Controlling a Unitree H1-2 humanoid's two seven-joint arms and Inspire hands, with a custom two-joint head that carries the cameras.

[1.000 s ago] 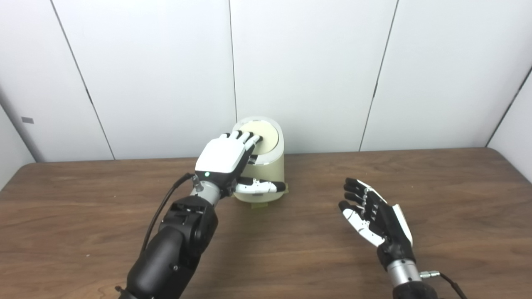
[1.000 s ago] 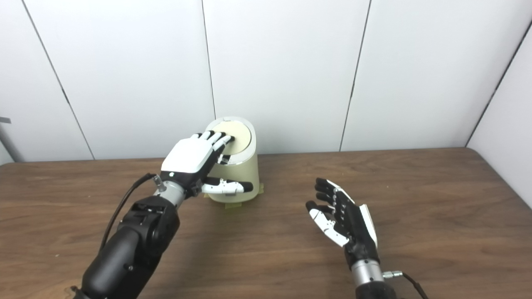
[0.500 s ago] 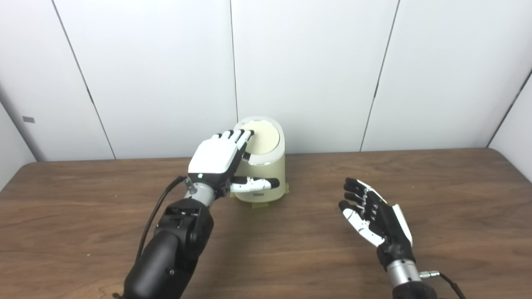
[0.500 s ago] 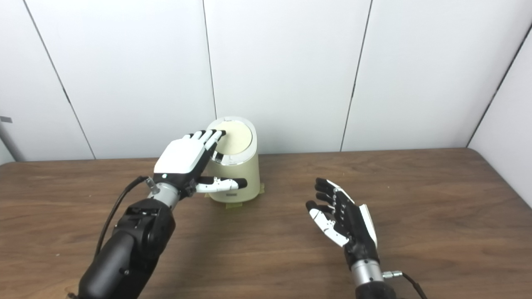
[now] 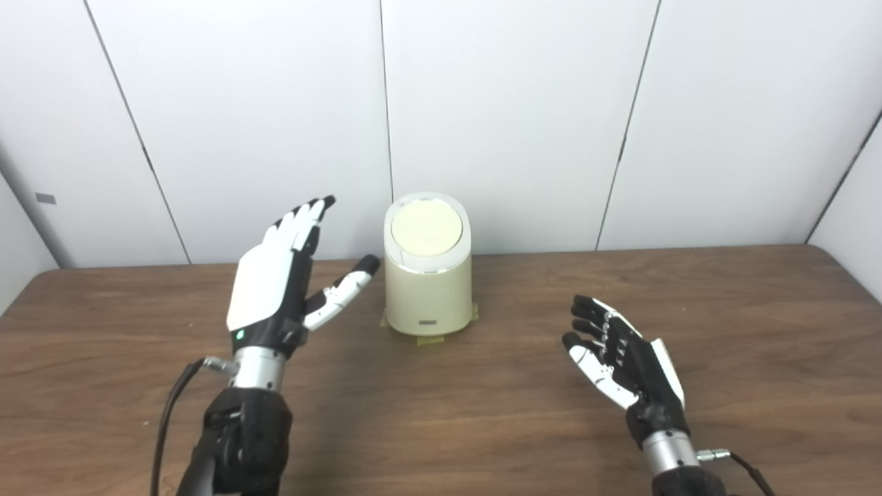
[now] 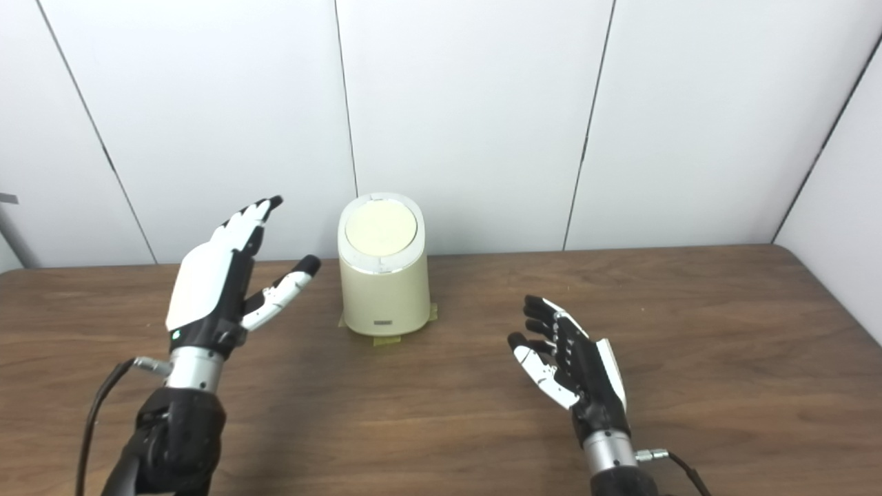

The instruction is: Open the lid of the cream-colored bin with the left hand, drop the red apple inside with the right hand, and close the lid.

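Note:
The cream-colored bin [image 5: 428,286] stands at the back middle of the table, its round lid [image 5: 426,226] down flat on top. My left hand [image 5: 279,282] is raised to the left of the bin, clear of it, open with fingers spread and pointing up. Over the table to the right, my right hand [image 5: 620,358] hovers palm facing left, open and holding nothing. No red apple shows in either view.
The brown wooden table [image 5: 482,413] runs across the whole view, with white wall panels [image 5: 517,117] right behind the bin. Tape tabs [image 5: 428,339] stick out under the bin's base. A cable [image 5: 169,413] trails from my left wrist.
My left hand has lifted off the bin's lid and drawn back to the left and toward me, fingers now pointing up. The lid stays down. The right hand has not moved.

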